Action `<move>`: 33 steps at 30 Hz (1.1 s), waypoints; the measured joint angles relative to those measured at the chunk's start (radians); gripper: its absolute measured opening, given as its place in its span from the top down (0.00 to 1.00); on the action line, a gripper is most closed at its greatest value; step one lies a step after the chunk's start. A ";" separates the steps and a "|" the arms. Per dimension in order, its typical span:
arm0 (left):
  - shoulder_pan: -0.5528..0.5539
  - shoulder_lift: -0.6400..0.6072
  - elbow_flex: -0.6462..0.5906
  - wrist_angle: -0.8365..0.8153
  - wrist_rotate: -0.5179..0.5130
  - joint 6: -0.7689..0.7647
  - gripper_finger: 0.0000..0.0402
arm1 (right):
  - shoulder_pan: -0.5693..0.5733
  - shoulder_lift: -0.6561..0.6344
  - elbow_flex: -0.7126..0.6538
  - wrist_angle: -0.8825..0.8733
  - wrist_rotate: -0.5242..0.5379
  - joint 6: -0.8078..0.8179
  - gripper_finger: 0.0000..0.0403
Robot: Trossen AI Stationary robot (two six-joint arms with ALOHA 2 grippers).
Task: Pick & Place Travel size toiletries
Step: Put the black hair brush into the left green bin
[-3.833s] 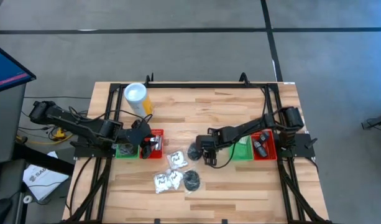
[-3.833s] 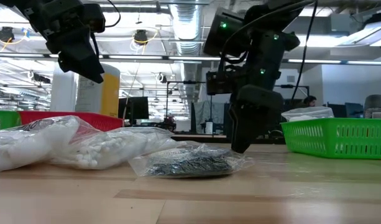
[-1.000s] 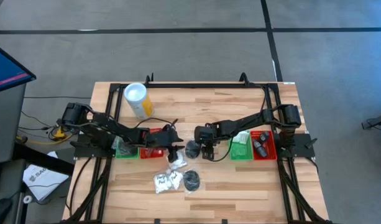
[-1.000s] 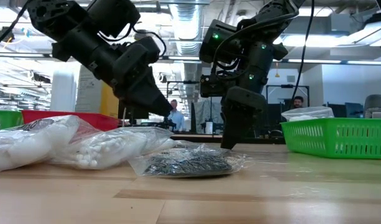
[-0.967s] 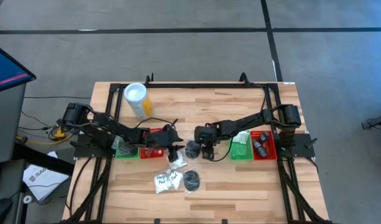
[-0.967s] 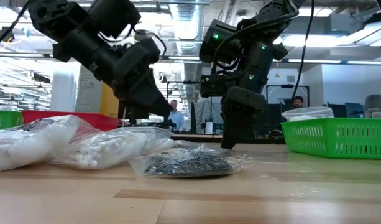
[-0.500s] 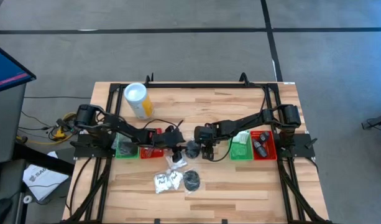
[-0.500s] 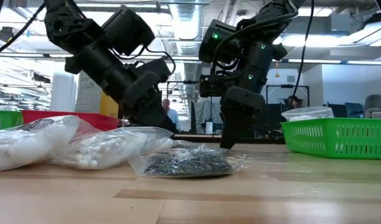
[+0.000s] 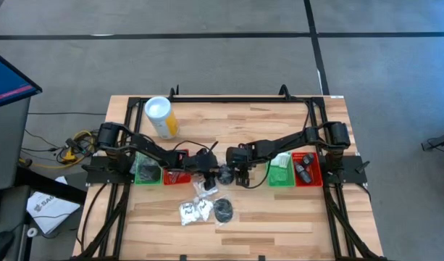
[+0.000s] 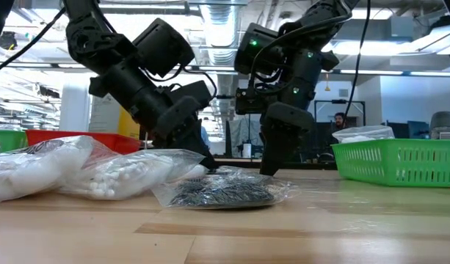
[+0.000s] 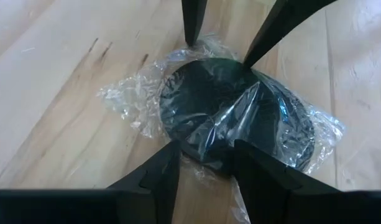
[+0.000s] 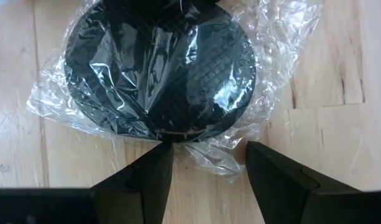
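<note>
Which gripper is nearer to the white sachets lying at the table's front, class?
The left. The left gripper hangs open just behind the white sachets, over the bagged black disc. The right gripper, also open, sits at that disc's other side, farther off.

Little readable text, label, brand, number or sign in any view. White sachets [image 9: 195, 210] on table [image 9: 279, 217] carry dark print, small and hard to make out. White sheet [image 9: 46, 209] on floor beside table shows dark lettering, only partly legible. Wrapped black disc [image 11: 237, 112] in wrist views: mesh pattern only, no wording.
</note>
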 joint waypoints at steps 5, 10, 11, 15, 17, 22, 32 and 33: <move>0.000 -0.006 0.000 -0.017 0.001 0.000 0.71 | -0.001 0.002 0.027 -0.070 -0.002 -0.047 0.52; 0.000 -0.006 0.000 -0.020 0.001 0.000 0.79 | -0.001 0.003 0.031 -0.069 -0.003 -0.048 0.52; 0.000 -0.006 0.000 -0.020 0.007 0.000 0.80 | -0.001 0.003 0.031 -0.068 -0.003 -0.048 0.52; 0.000 -0.006 0.000 -0.021 0.009 0.000 0.85 | 0.000 0.003 0.031 -0.061 -0.003 -0.048 0.52; 0.000 -0.006 0.000 -0.020 0.009 0.000 0.87 | 0.006 0.003 0.031 -0.058 -0.002 -0.048 0.53; 0.000 -0.004 -0.003 -0.027 -0.008 0.000 0.91 | 0.008 -0.002 0.002 -0.009 0.000 -0.043 0.55; 0.000 -0.003 -0.003 -0.024 -0.016 0.001 0.97 | 0.008 -0.003 -0.002 -0.017 0.004 -0.019 0.84; 0.000 -0.003 -0.003 -0.024 -0.016 0.001 0.97 | 0.008 -0.003 -0.002 -0.017 0.003 -0.020 0.90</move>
